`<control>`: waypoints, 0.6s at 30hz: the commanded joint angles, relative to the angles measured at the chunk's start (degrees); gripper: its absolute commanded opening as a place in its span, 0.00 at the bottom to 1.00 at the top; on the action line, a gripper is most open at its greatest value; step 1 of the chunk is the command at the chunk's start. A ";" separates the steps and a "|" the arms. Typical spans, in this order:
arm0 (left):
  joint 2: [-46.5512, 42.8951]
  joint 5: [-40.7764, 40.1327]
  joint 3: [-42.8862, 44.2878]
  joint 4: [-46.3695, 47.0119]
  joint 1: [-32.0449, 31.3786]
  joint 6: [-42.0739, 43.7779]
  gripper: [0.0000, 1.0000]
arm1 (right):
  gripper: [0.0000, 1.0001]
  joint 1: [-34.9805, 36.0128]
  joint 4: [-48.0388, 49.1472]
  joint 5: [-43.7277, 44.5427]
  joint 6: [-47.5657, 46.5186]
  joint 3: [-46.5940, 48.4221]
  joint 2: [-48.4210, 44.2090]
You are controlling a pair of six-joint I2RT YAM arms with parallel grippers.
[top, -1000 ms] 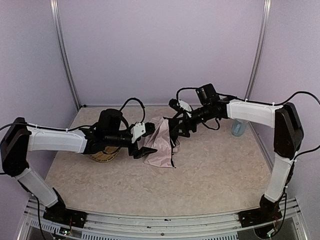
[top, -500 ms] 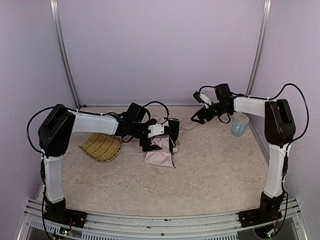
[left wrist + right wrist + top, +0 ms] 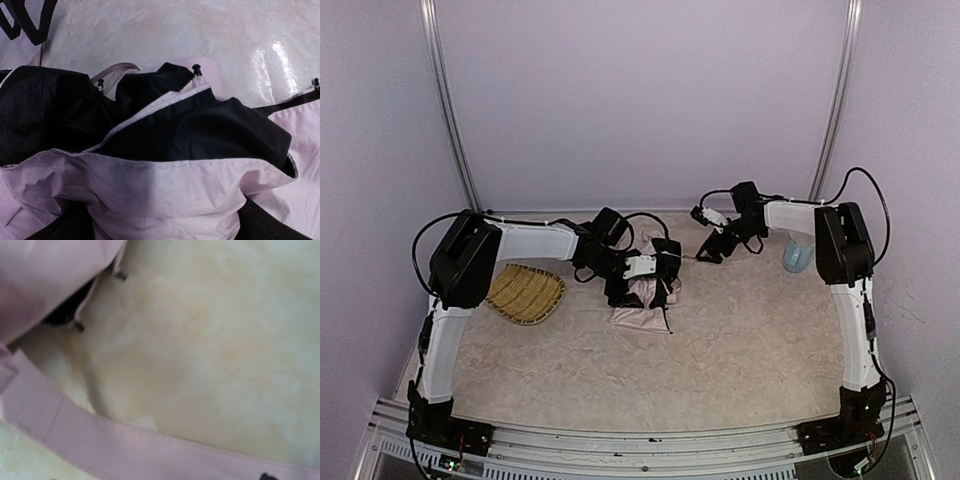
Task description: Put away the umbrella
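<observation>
The pale pink umbrella [image 3: 642, 306] lies crumpled on the table just left of centre, its black underside and rib tips showing [image 3: 200, 125]. My left gripper [image 3: 646, 279] presses down onto its upper part. Its jaws stand wide, with bunched pink fabric [image 3: 165, 195] filling the space between them. A thin pink strap [image 3: 688, 257] runs from the umbrella to my right gripper [image 3: 712, 247]. In the right wrist view the strap [image 3: 125, 445] crosses the bottom, raised above the table, and the fingers are hidden. Both right fingers show beyond the umbrella.
A yellow woven tray [image 3: 525, 293] rests at the left, beside my left arm. A clear bluish cup [image 3: 799, 251] stands at the right near the back wall. Metal posts rise at both back corners.
My left gripper came down onto the umbrella. My right gripper pulled back off the umbrella to the right, then came slightly nearer, and the strap now stretches to it.
</observation>
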 commanded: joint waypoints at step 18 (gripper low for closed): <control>4.96 -1.65 -2.51 -5.70 -3.19 -3.00 0.00 | 0.27 2.47 -0.63 0.82 -12.47 3.20 5.17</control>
